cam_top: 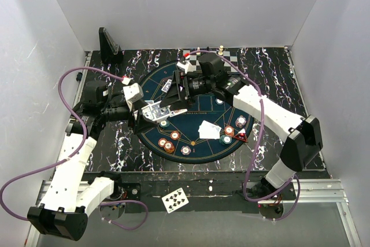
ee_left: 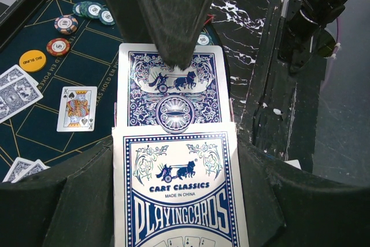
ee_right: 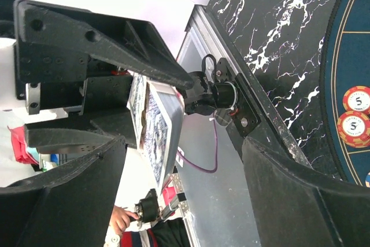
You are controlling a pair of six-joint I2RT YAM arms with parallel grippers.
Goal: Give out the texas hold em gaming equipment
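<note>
My left gripper (cam_top: 153, 111) (ee_left: 176, 154) is shut on a blue-and-white playing-card box (ee_left: 179, 195), held above the left side of the round mat (cam_top: 199, 73). A blue-backed card (ee_left: 170, 88) sticks out of the box. My right gripper (cam_top: 176, 93) (ee_right: 185, 143) stands open just beyond it. One of its fingers (ee_left: 173, 10) reaches over the protruding card, and the deck (ee_right: 156, 131) shows edge-on between the open fingers. On the mat lie orange chips (cam_top: 166, 144), white-pink chips (cam_top: 240, 122), a red triangular marker (cam_top: 241, 137), a yellow disc (ee_left: 32, 60) and a face-up king (ee_left: 77, 108).
A chessboard (cam_top: 218, 56) with pieces sits at the back edge of the mat. A black stand (cam_top: 108, 44) is at the back left corner. One face-up card (cam_top: 175, 199) lies off the table's front edge. Face-down cards (cam_top: 209, 129) lie near the right chips. Teal chips (ee_left: 92, 10) are stacked further on.
</note>
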